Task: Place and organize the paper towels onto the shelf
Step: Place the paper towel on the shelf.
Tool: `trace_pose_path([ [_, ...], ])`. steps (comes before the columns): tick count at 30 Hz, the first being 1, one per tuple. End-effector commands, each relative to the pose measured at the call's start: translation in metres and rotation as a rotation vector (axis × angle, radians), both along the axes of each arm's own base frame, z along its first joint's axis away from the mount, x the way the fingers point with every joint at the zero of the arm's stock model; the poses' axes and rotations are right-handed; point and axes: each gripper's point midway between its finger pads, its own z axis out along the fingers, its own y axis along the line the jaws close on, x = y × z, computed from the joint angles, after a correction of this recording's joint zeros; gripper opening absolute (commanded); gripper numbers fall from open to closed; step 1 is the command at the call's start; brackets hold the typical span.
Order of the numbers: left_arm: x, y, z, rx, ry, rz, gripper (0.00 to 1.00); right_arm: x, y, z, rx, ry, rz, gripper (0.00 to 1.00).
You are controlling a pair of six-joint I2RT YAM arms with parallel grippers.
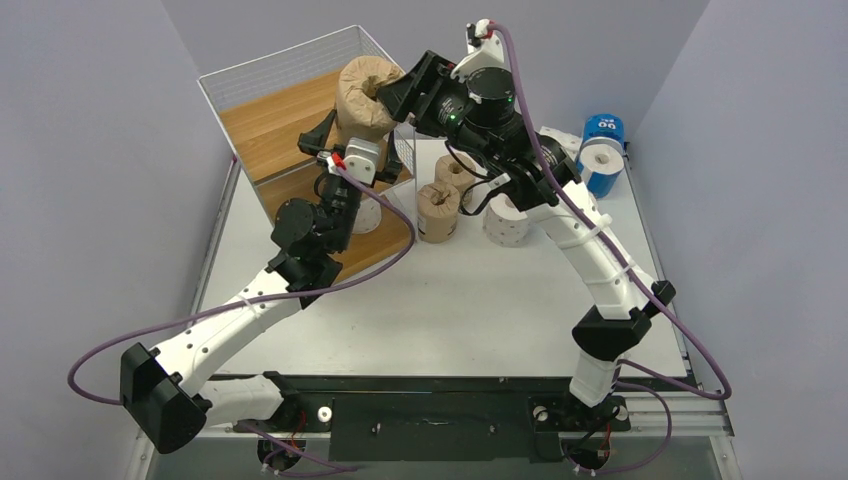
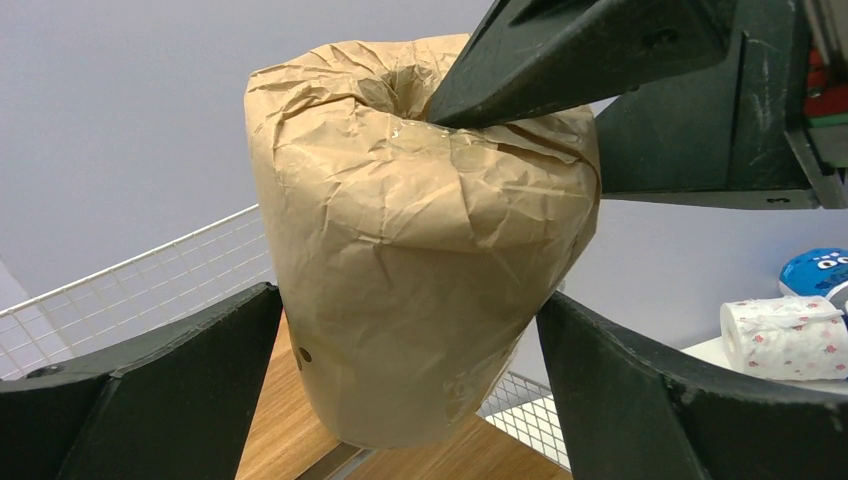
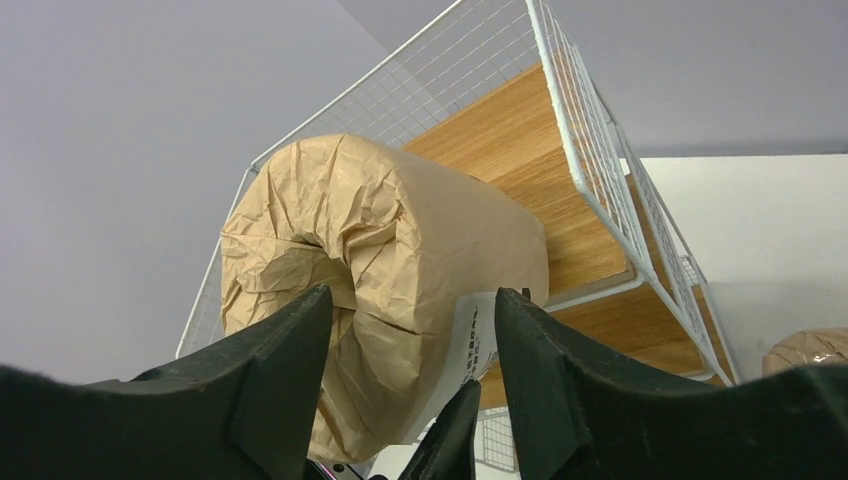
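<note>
The shelf (image 1: 270, 120) stands at the table's (image 1: 480, 300) far left corner, its white wire walls rising around light wooden boards. The right arm (image 1: 600, 250) climbs from its base at the near edge, bends at the elbow and stretches far forward and to the left, with its wrist above the shelf's right-hand rim. The left arm (image 1: 240, 320) runs low and diagonally toward the shelf, then turns upward, its wrist pointing up from below.

Between them is a brown-wrapped paper towel roll (image 1: 362, 95), held up at the top of the shelf. The right gripper (image 1: 388, 92) is opening around the roll's wall, one finger pushed into the crumpled core hole and the other by the outer side. The left gripper (image 2: 408, 295) is spread wide, a finger on each side of the roll's lower half. Whether those tips actually press on the paper cannot be told.

Right of the shelf, on the table, stand two more brown rolls (image 1: 437, 212), a white dotted roll (image 1: 506, 222) and, farther back, a blue-wrapped roll (image 1: 603, 128).
</note>
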Motion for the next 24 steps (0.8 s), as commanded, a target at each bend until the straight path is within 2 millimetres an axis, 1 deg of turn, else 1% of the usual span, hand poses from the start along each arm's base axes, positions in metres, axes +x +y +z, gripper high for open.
trace_pose_path([
  [1,-0.004,0.016,0.034,-0.115,-0.056,0.041,1.0,0.0,-0.008,0.021,0.059,-0.043,-0.003,0.62],
  [2,-0.003,0.018,0.035,-0.125,-0.053,0.046,1.0,0.002,-0.01,0.021,0.06,-0.041,-0.008,0.63],
  [3,-0.001,0.02,0.034,-0.133,-0.047,0.056,1.0,0.0,-0.013,0.025,0.069,-0.049,-0.01,0.65],
  [4,0.0,0.023,0.036,-0.144,-0.046,0.061,1.0,0.001,-0.015,0.023,0.067,-0.048,-0.013,0.66],
  [5,0.002,0.025,0.034,-0.143,-0.038,0.069,1.0,-0.002,-0.019,0.031,0.084,-0.068,-0.012,0.68],
  [7,0.004,0.027,0.034,-0.151,-0.029,0.072,1.0,-0.005,-0.023,0.034,0.1,-0.085,-0.014,0.69],
  [13,0.009,0.034,0.035,-0.178,-0.001,0.096,1.0,-0.009,-0.039,0.041,0.131,-0.109,-0.036,0.72],
  [15,0.012,0.038,0.036,-0.191,0.014,0.104,1.0,-0.014,-0.045,0.045,0.155,-0.114,-0.04,0.72],
  [16,0.014,0.038,0.035,-0.201,0.029,0.1,1.0,-0.016,-0.047,0.046,0.17,-0.124,-0.041,0.73],
  [17,0.015,0.04,0.037,-0.209,0.031,0.107,1.0,-0.016,-0.048,0.042,0.174,-0.118,-0.044,0.73],
  [18,0.017,0.04,0.035,-0.215,0.043,0.103,1.0,-0.018,-0.049,0.046,0.183,-0.124,-0.042,0.75],
  [21,0.019,0.042,0.037,-0.22,0.046,0.107,1.0,-0.02,-0.051,0.045,0.183,-0.122,-0.041,0.77],
  [22,0.02,0.041,0.036,-0.216,0.051,0.108,1.0,-0.023,-0.055,0.048,0.188,-0.128,-0.042,0.77],
  [23,0.02,0.042,0.038,-0.218,0.051,0.108,1.0,-0.022,-0.056,0.044,0.183,-0.122,-0.048,0.77],
  [24,0.02,0.042,0.038,-0.216,0.054,0.107,1.0,-0.026,-0.061,0.048,0.192,-0.131,-0.051,0.78],
])
